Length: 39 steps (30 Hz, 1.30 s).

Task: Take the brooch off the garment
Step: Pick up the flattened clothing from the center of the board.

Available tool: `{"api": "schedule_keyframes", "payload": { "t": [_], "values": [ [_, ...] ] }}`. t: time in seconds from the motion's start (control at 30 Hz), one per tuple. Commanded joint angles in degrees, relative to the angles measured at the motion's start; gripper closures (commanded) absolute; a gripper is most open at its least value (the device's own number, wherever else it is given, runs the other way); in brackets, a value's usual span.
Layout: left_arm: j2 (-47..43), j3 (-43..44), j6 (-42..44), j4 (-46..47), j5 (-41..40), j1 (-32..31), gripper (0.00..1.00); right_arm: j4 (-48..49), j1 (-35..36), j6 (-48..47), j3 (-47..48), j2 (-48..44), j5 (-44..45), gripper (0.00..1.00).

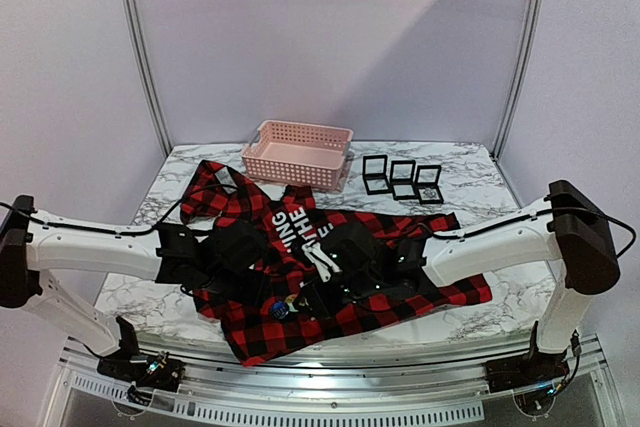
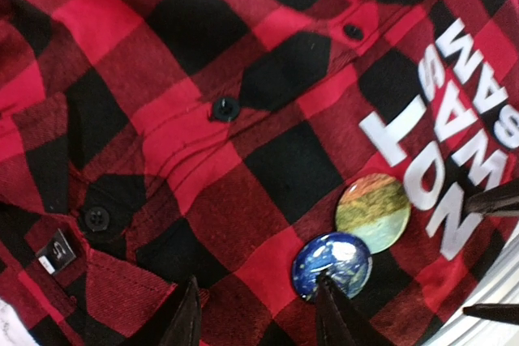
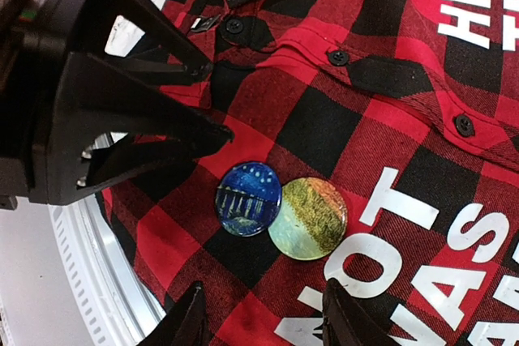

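The left pincer (image 2: 256,281) stands partly open over flat cloth with nothing caught between its dark fingers. One finger crosses the lower rim of the blue brooch (image 2: 332,263), and it is unclear whether it presses on it. The right pincer (image 3: 266,284) is likewise half spread and holds nothing, poised just beside the brooches over the white print. The blue brooch sits edge to edge with a green-and-orange brooch (image 2: 373,211), low on the front of the red-and-black plaid shirt (image 2: 162,79), near the hem at the worktop's near edge. The block lettering reads "NOT" and "WAS", with the other lines cut off by the frame. A small dark label (image 2: 57,250) by the black buttons (image 2: 225,108) bears a mark too small to read. From above, both pincers merge with the black checks and the brooches are only a speck. Beyond the shirt on the marble worktop (image 1: 470,182) stand a pink basket (image 1: 290,169) and small black boxes (image 1: 402,179) whose contents cannot be made out.
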Motion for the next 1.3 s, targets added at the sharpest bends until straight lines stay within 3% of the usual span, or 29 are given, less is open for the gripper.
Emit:
{"api": "schedule_keyframes", "payload": {
  "t": [0.0, 0.4, 0.6, 1.0, 1.17, 1.27],
  "values": [
    [1.97, 0.53, -0.92, -1.93, 1.03, -1.79, 0.53, 1.64, -0.54, 0.82, -1.5, -1.16, 1.81, 0.54],
    [5.69, 0.17, -2.54, -3.56, -0.35, -3.37, 0.53, 4.27, -0.82, 1.04, -3.83, -3.41, 3.66, 0.53],
    [7.71, 0.37, -2.04, -2.92, 0.38, -4.16, 0.71, 4.69, -0.86, 1.87, -4.43, -3.68, 4.01, 0.53],
    [11.93, -2.03, -2.11, -1.41, 0.65, -4.42, 0.72, 5.74, -0.82, 1.92, -6.05, -5.23, 5.34, 0.53],
    [12.65, -1.97, -2.26, -2.79, -1.52, -4.75, 0.99, 6.73, -0.86, 2.11, -7.15, -6.74, 6.51, 0.53],
    [11.42, -1.57, -2.03, -2.86, -1.86, -4.77, 1.0, 6.77, -0.86, 2.18, -7.31, -7.05, 7.42, 0.53]
  ]
}}
